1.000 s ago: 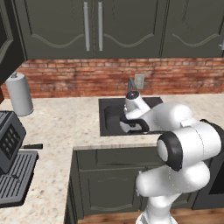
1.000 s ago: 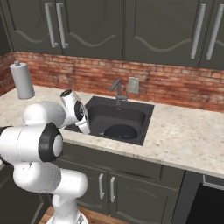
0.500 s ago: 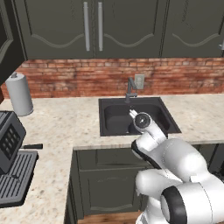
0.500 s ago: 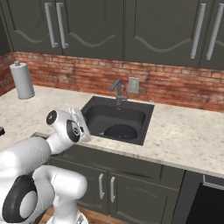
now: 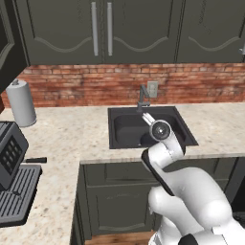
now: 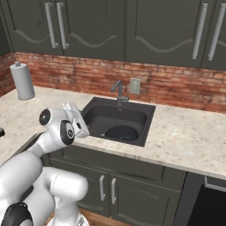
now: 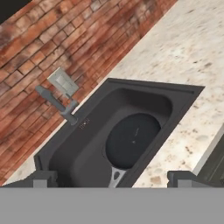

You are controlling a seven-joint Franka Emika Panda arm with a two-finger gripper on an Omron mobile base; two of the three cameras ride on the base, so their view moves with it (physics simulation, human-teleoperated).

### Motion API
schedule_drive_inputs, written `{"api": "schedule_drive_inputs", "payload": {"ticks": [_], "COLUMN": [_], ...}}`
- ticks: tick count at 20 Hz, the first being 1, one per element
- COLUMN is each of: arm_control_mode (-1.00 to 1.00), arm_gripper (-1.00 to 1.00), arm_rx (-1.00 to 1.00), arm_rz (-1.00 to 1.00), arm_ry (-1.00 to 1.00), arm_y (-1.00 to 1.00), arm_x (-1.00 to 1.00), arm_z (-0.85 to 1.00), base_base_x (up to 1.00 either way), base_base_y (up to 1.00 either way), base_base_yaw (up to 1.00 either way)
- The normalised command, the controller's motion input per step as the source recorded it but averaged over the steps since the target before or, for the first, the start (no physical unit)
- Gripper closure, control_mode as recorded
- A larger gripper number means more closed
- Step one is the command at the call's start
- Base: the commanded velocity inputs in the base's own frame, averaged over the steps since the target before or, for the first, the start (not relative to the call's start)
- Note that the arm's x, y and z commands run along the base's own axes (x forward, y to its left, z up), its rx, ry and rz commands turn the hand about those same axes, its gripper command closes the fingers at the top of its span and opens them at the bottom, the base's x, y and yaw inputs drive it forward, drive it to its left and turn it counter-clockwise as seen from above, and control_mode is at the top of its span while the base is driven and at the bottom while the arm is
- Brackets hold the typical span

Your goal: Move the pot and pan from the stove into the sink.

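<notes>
The gripper [image 7: 112,179] is nearest the hand camera: its 2 dark fingertips [image 7: 43,178] stand far apart at 7 and 5 o'clock with nothing between them, so the hand is open and empty. Over the last second the arm has pulled back and up from the basin. It was folded low over the left of the sink and now sits over the front counter edge, hand pointed down at the bowl. The base views have not shifted, so only the arm moved.

Just past the fingertips, the pan [image 7: 131,140] lies flat on the floor of the sink [image 7: 78,144]. Its pale-ended handle points toward 6 o'clock in the hand view, at the near wall. In the right base view the pan [image 6: 121,132] sits in the near right part of the sink [image 6: 95,115]. I judge the pan already delivered and the retreat a release-and-clear move.

Farther on, the faucet [image 7: 54,103] rises at the back rim at 10 o'clock, with a wall outlet [image 7: 63,82] on the brick behind it. A paper towel roll [image 5: 22,103] stands well off at 9 o'clock in the left base view.

No pot shows in any view. The counter appliance at 8 o'clock shows only bare grate. The pot likely remains to be fetched, so about 1 of 2 items is done.
</notes>
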Motion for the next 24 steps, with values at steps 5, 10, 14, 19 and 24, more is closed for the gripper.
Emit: {"api": "schedule_drive_inputs", "payload": {"ticks": [5, 10, 14, 19, 24], "arm_control_mode": [-1.00, -1.00, 1.00, 1.00, 1.00], "arm_gripper": [-1.00, -1.00, -1.00, -1.00, -1.00], "arm_rx": [0.00, 0.00, 0.00, 0.00, 0.00], "arm_rz": [0.00, 0.00, 0.00, 0.00, 0.00], "arm_ry": [0.00, 0.00, 0.00, 0.00, 0.00], "arm_y": [0.00, 0.00, 0.00, 0.00, 0.00], "arm_x": [0.00, 0.00, 0.00, 0.00, 0.00], "arm_z": [0.00, 0.00, 0.00, 0.00, 0.00], "base_base_x": [0.00, 0.00, -0.34, -0.72, -0.87], "base_base_y": [0.00, 0.00, 0.00, 0.00, 0.00], "base_base_yaw": [0.00, 0.00, 0.00, 0.01, 0.01]}}
